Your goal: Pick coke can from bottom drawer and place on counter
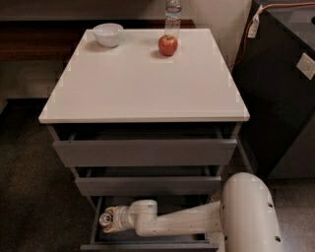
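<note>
The bottom drawer (pixel 147 244) is pulled open, and my white arm reaches into it from the right. My gripper (pixel 109 219) sits at the drawer's left end, low inside the dark interior. At its tip shows a small round silver top with a dark centre, which looks like the coke can (pixel 105 219); none of its red side shows. The counter (pixel 142 83) is the white glossy top of the cabinet, well above the gripper.
A white bowl (pixel 108 34), a red apple (pixel 168 45) and a clear water bottle (pixel 173 12) stand along the counter's far edge. The two upper drawers (pixel 145 152) are slightly open. A dark cabinet (pixel 283 98) stands to the right.
</note>
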### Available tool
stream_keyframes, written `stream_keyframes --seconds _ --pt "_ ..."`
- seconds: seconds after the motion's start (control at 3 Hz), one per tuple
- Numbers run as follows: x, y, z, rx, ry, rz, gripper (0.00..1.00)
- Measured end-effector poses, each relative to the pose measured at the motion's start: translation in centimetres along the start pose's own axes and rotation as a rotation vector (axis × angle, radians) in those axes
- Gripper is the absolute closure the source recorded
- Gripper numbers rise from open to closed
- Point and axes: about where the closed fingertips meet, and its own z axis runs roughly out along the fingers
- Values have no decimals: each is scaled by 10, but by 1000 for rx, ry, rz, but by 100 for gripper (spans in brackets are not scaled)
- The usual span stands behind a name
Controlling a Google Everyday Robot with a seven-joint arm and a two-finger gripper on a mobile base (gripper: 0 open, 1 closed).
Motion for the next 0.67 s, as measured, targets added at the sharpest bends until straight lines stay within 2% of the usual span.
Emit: stream_keyframes --seconds 0.33,0.67 --pt "-11 2 -15 19 2 -23 100" --pt "-26 2 -49 55 25 -62 100"
